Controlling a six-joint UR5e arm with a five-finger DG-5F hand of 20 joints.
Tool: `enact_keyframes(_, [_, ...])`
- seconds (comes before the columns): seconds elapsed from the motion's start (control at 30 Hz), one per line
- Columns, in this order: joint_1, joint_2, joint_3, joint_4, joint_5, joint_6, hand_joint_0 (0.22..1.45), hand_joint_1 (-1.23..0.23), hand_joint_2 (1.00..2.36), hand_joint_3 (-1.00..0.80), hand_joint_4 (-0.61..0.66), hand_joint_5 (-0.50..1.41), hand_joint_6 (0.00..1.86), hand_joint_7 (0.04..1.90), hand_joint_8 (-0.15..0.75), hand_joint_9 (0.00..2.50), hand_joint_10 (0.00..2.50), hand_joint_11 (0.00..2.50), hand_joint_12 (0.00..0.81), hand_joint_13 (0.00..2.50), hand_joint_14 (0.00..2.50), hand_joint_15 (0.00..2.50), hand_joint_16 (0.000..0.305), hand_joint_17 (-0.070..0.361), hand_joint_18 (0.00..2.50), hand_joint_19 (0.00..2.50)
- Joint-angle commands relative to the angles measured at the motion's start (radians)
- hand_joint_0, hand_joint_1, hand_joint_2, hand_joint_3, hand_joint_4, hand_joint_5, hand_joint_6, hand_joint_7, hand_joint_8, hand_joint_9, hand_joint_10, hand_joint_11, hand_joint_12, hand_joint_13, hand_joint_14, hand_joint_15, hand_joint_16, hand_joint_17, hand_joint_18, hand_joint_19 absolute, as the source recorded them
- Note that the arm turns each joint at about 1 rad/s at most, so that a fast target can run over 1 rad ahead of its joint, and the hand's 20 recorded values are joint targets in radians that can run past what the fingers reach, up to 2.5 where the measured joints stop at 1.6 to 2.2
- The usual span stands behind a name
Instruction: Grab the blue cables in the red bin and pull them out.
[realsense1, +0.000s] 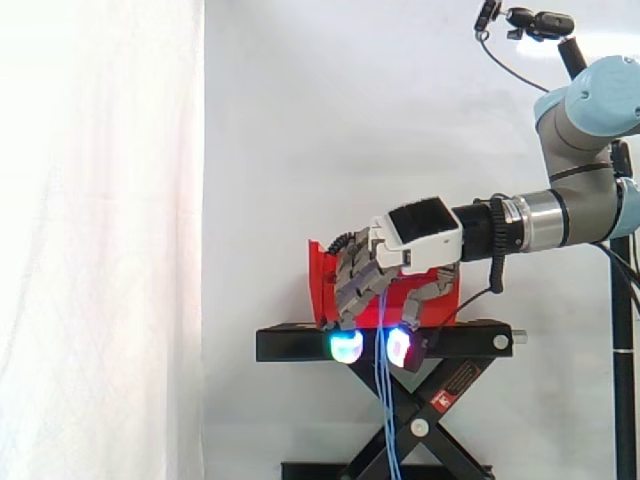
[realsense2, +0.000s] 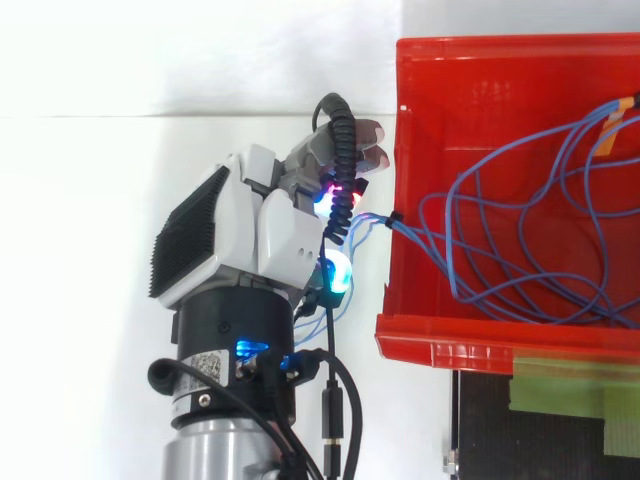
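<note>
The red bin (realsense2: 470, 345) holds a loose tangle of thin blue cables (realsense2: 520, 230). A bunch of them crosses the bin's left wall and runs into my hand (realsense2: 260, 230), which sits just outside that wall. In the side view my hand (realsense1: 420, 235) is in front of the red bin (realsense1: 320, 280), its fingers curled downward round the strands. From the fingers the blue cables (realsense1: 383, 400) hang straight down past the stand. The glowing fingertips (realsense1: 347, 346) reach the level of the stand's top plate.
The bin rests on a black scissor stand (realsense1: 290, 343) before a white curtain. Green tape (realsense2: 570, 390) lies on the stand beside the bin's near wall. An orange tag (realsense2: 615, 125) marks a cable at the bin's right side.
</note>
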Motion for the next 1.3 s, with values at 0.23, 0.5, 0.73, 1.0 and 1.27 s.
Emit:
enact_keyframes(0.23, [0.001,0.000,-0.001,-0.003,0.000,-0.006,0.79,-0.95,1.00,-1.00,-0.02,0.78,0.00,0.79,0.234,0.82,0.02,0.83,0.351,0.82,0.02,0.66,0.045,0.101,0.61,0.56])
enact_keyframes(0.5, [0.001,0.000,-0.001,-0.001,-0.003,-0.020,0.80,-0.95,1.00,-1.00,-0.02,0.77,0.17,0.77,0.235,0.84,0.02,0.84,0.349,0.82,0.02,0.66,0.044,0.100,0.61,0.56])
enact_keyframes(0.73, [0.001,0.000,-0.001,0.001,-0.005,-0.020,0.80,-0.95,1.00,-1.00,0.00,0.81,0.00,0.79,0.233,0.84,0.02,0.84,0.351,0.82,0.02,0.66,0.044,0.099,0.61,0.56])
enact_keyframes(1.0, [0.000,0.000,-0.001,-0.003,-0.005,-0.049,0.80,-0.95,1.00,-1.00,0.01,0.78,0.01,0.71,0.235,0.83,0.02,0.82,0.348,0.82,0.02,0.65,0.044,0.100,0.61,0.56])
enact_keyframes(1.27, [0.000,0.000,-0.001,0.001,-0.005,-0.058,0.80,-0.94,1.00,-1.00,-0.01,0.84,0.00,0.82,0.237,0.85,0.02,0.84,0.347,0.83,0.02,0.66,0.044,0.099,0.61,0.56])
